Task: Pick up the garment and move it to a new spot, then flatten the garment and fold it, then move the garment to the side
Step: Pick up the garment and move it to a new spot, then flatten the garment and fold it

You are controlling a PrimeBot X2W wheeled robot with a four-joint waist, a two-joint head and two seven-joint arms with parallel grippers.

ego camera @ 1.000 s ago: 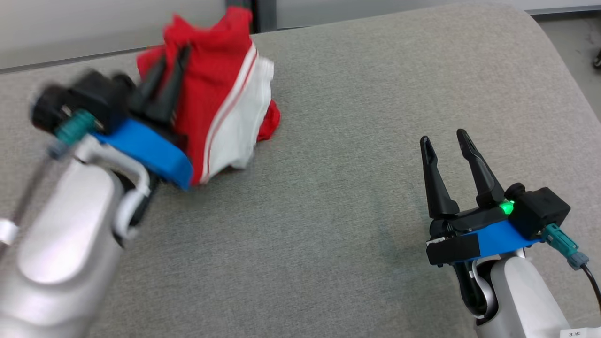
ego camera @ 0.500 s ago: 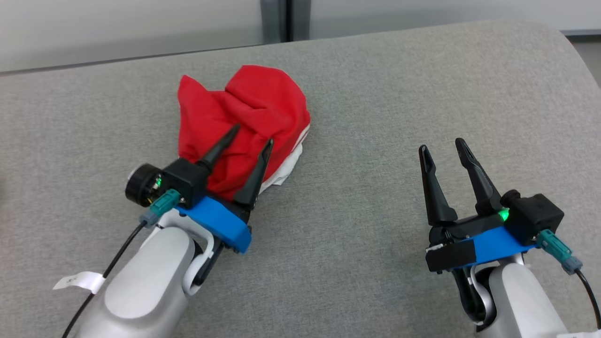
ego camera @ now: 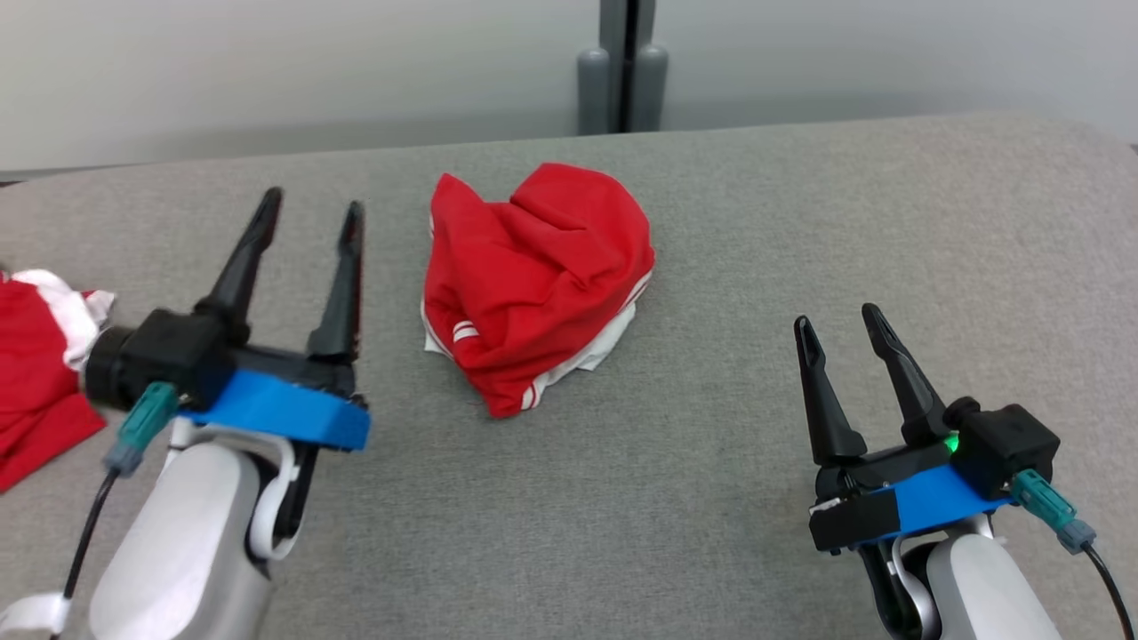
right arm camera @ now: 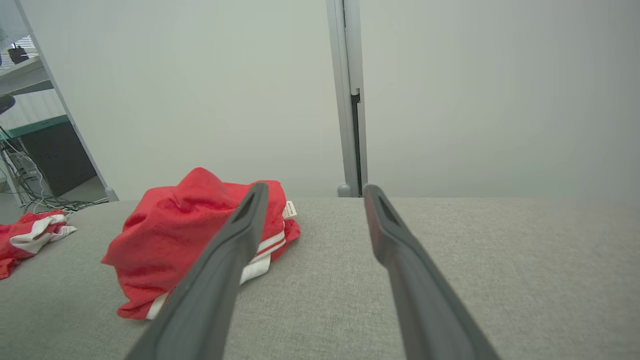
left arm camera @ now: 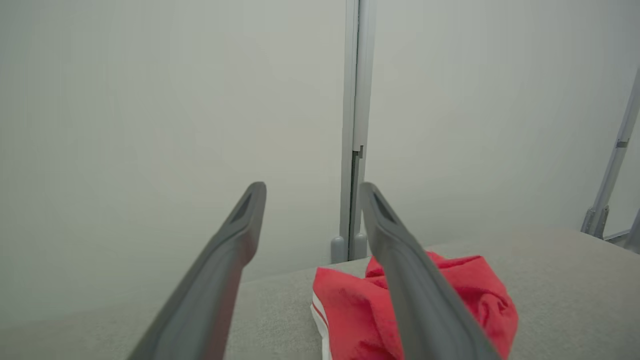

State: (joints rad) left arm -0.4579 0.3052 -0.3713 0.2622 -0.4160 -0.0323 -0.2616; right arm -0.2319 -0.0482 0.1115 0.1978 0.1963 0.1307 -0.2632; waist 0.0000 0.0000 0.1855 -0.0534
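The garment (ego camera: 533,276) is a crumpled red piece with white stripes and white lining, lying in a heap near the middle of the grey padded table (ego camera: 711,267). It also shows low in the left wrist view (left arm camera: 450,300) and left of centre in the right wrist view (right arm camera: 190,240). My left gripper (ego camera: 311,204) is open to the left of the heap, apart from it, with nothing between its fingers. At the lower right my right gripper (ego camera: 836,320) stands open and empty, well clear of the garment.
A second red and white garment (ego camera: 40,364) lies at the table's left edge, also in the right wrist view (right arm camera: 27,235). A pale wall with a grey post (ego camera: 622,80) runs behind the table. Bare grey surface lies right of the heap.
My left gripper let go of the garment, opened and drew back to the left; the garment now rests in a heap on the table. The head camera has shifted. My right gripper stayed open.
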